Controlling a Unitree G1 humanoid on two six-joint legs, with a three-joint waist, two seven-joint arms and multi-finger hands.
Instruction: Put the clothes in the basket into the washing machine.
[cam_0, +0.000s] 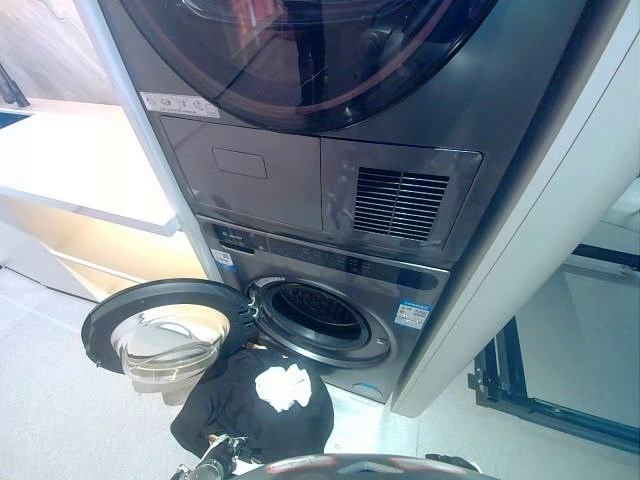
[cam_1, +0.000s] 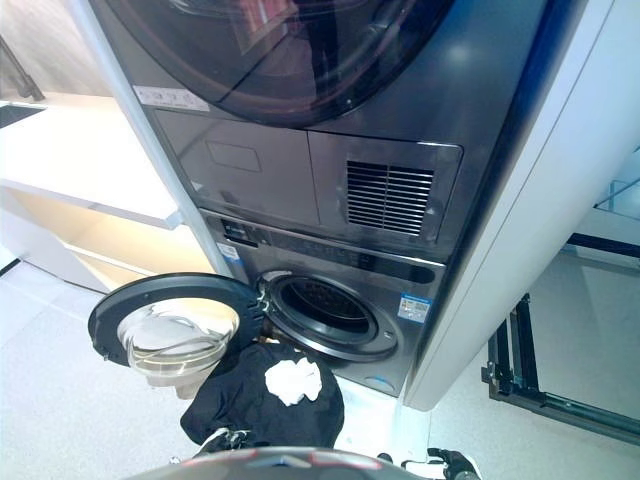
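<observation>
The washing machine (cam_0: 400, 285) is the lower unit of a stacked pair. Its round door (cam_0: 165, 335) hangs open to the left, and the drum opening (cam_0: 318, 312) looks dark and empty. A pile of black clothes (cam_0: 245, 410) with a white piece (cam_0: 283, 385) on top sits just below the opening, its top edge at the drum's lower rim. My left hand (cam_0: 213, 458) shows at the bottom edge, against the lower edge of the black cloth. My right hand (cam_1: 450, 463) barely shows at the bottom edge. No basket is in view.
A second machine (cam_0: 330, 60) with a dark round door is stacked above. A white and wood shelf unit (cam_0: 80, 170) stands to the left. A black metal frame (cam_0: 540, 400) stands on the floor to the right of the white side panel (cam_0: 560, 230).
</observation>
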